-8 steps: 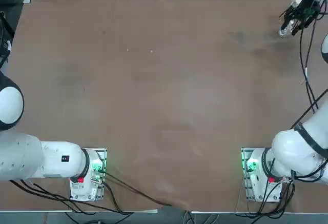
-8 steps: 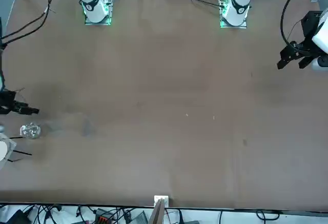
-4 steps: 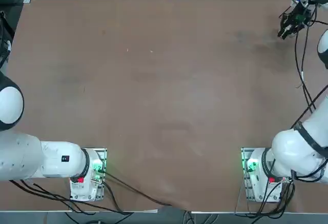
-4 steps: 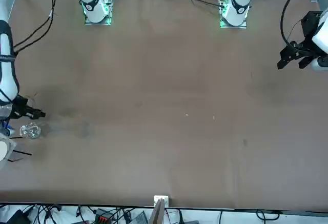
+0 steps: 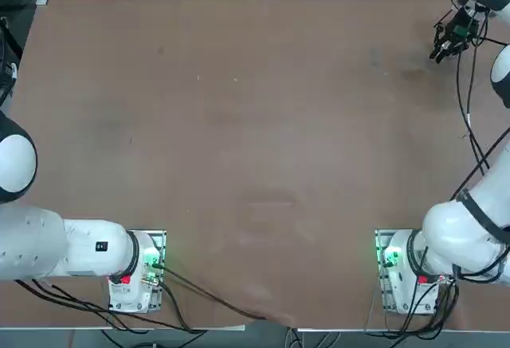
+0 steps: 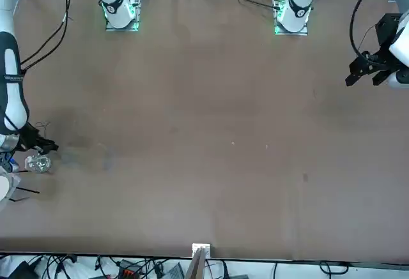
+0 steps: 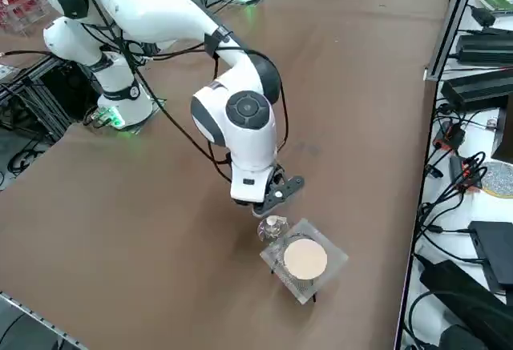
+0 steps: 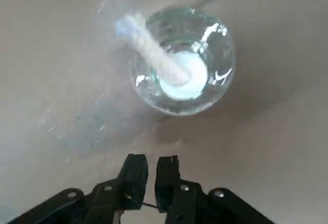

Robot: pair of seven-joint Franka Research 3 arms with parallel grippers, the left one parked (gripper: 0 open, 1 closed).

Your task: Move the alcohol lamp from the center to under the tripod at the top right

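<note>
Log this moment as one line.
right tool: shut, empty, above table beside lamp | lamp: upright on table, next to tripod, not under it | step: unfinished

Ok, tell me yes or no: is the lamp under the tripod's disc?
No. In the right side view the alcohol lamp stands beside the tripod, not beneath it.

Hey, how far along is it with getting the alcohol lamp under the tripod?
Done: the alcohol lamp has left the centre and stands on the table right beside the tripod, not clearly beneath its disc. In hand: nothing; the right claw is shut and empty above the lamp. Left: probably tucking it fully under.
</note>
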